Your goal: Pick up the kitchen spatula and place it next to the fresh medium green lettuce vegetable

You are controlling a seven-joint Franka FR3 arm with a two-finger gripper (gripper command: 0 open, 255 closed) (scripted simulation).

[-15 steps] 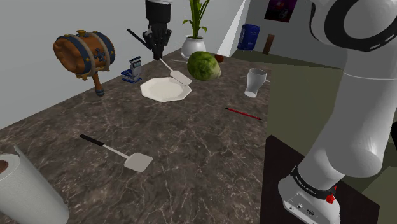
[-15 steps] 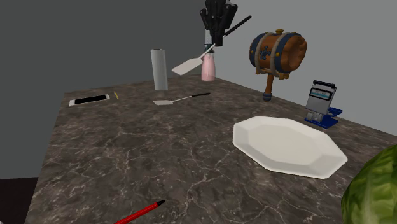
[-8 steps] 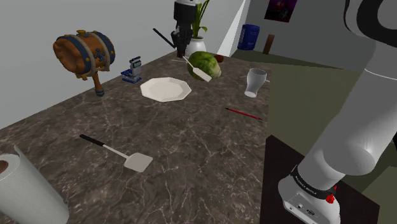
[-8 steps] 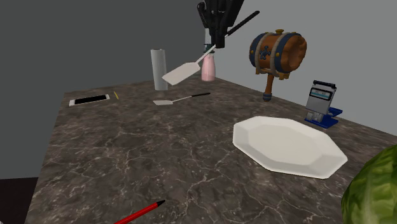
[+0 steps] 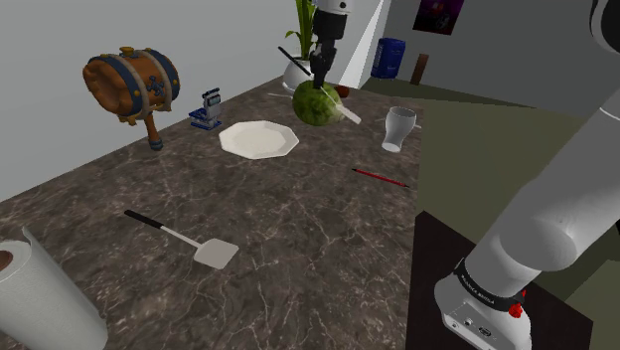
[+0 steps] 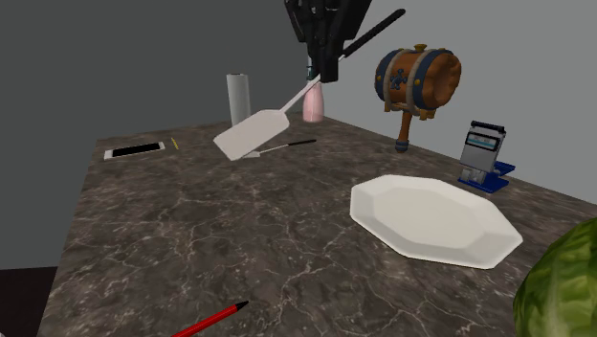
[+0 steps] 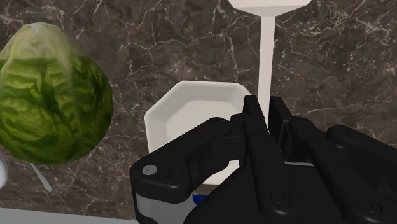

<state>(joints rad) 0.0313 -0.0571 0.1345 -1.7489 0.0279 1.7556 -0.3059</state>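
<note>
My gripper [image 5: 320,72] hangs in the air off to one side of the green lettuce [image 5: 316,103], shut on a spatula [image 5: 348,113] with a black handle and a white blade. In the second exterior view the gripper [image 6: 330,59] clasps the spatula [image 6: 251,134] near where the handle meets the shaft, and the blade tilts down. From the wrist, the white shaft of the spatula [image 7: 267,57] runs out between the fingers [image 7: 251,121]. The lettuce [image 7: 54,102] lies to one side below, beside the white plate [image 7: 191,108]. A second spatula [image 5: 185,239] lies flat on the marble table.
A barrel-headed mallet [image 5: 134,85], a small blue stand [image 5: 206,111], a potted plant [image 5: 300,62], an upright glass [image 5: 398,129] and a red pen [image 5: 381,178] stand around the table. A paper towel roll [image 5: 40,298] is at the near corner. A phone [image 6: 134,150] lies by the far edge.
The gripper has carried the spatula from above the plate, to the shoulder view's right, but it still hangs off to one side of the lettuce. The blade now reaches past the lettuce's right side.
</note>
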